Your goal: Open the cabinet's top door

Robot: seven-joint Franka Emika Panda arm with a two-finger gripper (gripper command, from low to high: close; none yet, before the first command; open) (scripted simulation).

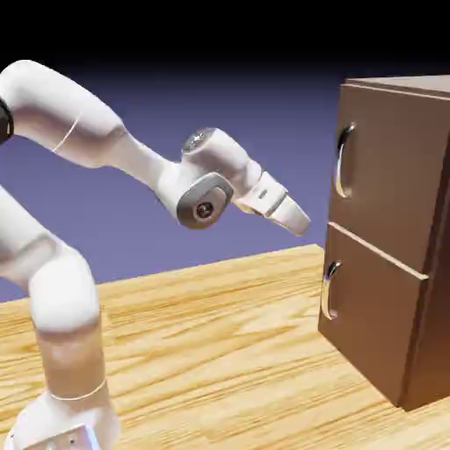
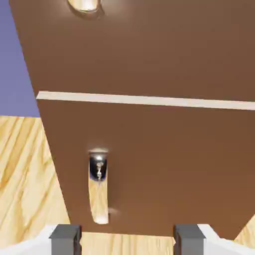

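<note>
The cabinet [image 1: 391, 237] is standing on the table [image 1: 228, 334] at the exterior view's right, its top door [image 1: 391, 167] shut. The fingers [image 2: 65, 238] are hanging spread and empty, well short of it. The rigid panel is probably going to swing stiffly; its slick curved silver handle [image 1: 343, 160] looks like the only purchase.

Clear air between pincer [image 1: 297, 219] and cabinet [image 1: 395, 211]

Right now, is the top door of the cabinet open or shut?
Shut. The top door lies flat against the cabinet, with no gap showing, and the hand hangs short of its handle.

White arm [image 1: 105, 149] extended, jaws spread, holding nothing.
</note>
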